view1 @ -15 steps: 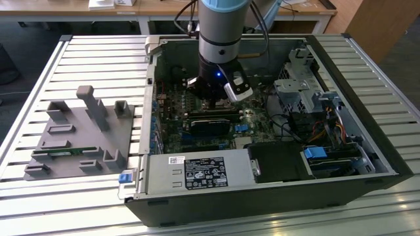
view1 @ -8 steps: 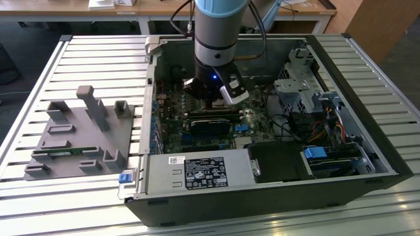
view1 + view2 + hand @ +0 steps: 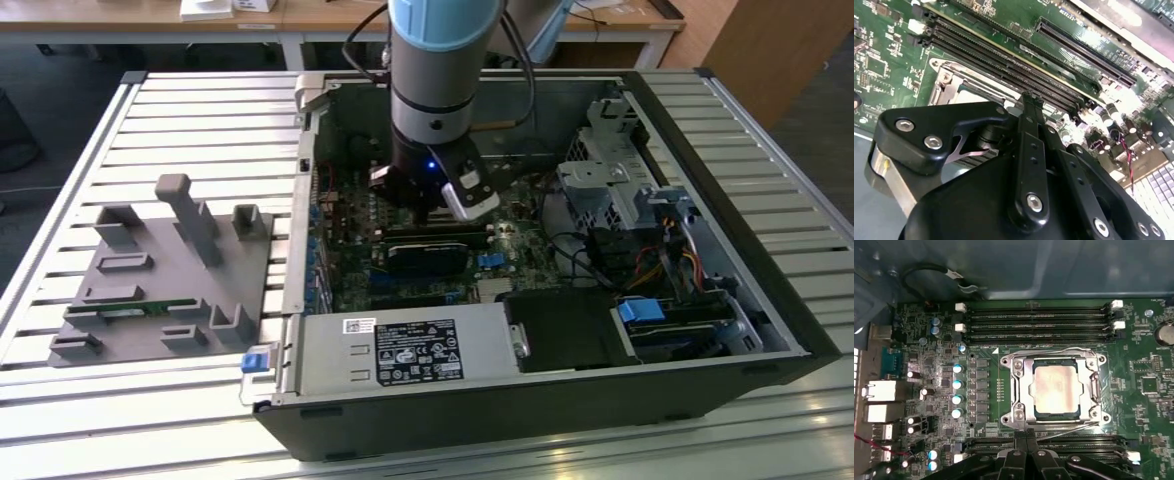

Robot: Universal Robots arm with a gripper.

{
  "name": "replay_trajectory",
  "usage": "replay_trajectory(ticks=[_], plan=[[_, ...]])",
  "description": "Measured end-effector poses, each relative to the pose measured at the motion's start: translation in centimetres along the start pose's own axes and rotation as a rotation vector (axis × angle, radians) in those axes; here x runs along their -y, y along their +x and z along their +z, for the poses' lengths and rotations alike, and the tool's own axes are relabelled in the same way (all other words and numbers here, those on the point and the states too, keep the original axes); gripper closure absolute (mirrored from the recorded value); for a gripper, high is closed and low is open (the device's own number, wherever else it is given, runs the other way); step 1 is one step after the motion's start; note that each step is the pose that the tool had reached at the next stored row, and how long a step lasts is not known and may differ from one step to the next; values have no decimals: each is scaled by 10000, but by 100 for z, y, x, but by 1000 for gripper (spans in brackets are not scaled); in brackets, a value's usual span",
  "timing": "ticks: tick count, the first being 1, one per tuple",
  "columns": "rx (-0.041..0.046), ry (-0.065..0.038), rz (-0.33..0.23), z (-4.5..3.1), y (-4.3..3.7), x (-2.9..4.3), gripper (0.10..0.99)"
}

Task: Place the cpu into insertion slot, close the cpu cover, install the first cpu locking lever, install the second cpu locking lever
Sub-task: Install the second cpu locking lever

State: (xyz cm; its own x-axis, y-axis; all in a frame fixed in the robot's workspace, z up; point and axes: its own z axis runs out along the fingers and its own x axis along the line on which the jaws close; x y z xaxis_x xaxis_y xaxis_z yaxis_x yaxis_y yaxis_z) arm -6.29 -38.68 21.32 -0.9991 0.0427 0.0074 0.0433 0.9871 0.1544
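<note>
The cpu (image 3: 1055, 389) lies flat in the insertion slot (image 3: 1037, 413), its dull silver top showing through the window of the cpu cover (image 3: 1019, 390), which is down over it. Thin wire locking levers lie low along two opposite sides of the frame, one (image 3: 1054, 350) by the memory slots and one (image 3: 1074, 424) on the gripper's side. My gripper (image 3: 1026, 436) is shut, its fingertips pressed together just off the socket's edge beside the end of that nearer lever. In the second wrist view the fingertips (image 3: 1031, 102) hang over the cover's corner (image 3: 949, 80). In the exterior view the gripper (image 3: 434, 215) reaches down into the open computer case.
Long black memory slots (image 3: 1039, 317) flank the socket on both sides. A black heatsink block (image 3: 427, 255), the power supply (image 3: 407, 350) and a drive cage (image 3: 614, 175) crowd the case. A grey fixture (image 3: 160, 270) sits on the slatted table at the exterior view's left.
</note>
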Motion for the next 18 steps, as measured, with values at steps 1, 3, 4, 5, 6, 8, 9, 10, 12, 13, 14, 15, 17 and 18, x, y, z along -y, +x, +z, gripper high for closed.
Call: replay_trajectory(ticks=[1, 3, 4, 5, 6, 8, 9, 10, 12, 13, 14, 15, 17, 18], plan=[[0, -9, 0, 17, 1, 3, 980], [-5, -127, 1, 27, 5, 12, 980], [-7, -257, 0, 28, 10, 22, 980], [-11, -360, 0, 26, 15, 36, 980], [-10, -409, 0, 23, 21, 51, 980], [-7, -428, 0, 20, 37, 69, 980], [-6, -434, -1, 20, 43, 75, 980], [-5, -443, -2, 18, 51, 83, 980], [-4, -454, -3, 17, 59, 99, 980], [-3, -459, -4, 16, 59, 108, 980], [-4, -471, -3, 15, 59, 118, 980], [-4, -482, -2, 14, 58, 130, 980], [-5, -494, -2, 14, 58, 148, 980], [-6, -513, -2, 15, 60, 154, 980]])
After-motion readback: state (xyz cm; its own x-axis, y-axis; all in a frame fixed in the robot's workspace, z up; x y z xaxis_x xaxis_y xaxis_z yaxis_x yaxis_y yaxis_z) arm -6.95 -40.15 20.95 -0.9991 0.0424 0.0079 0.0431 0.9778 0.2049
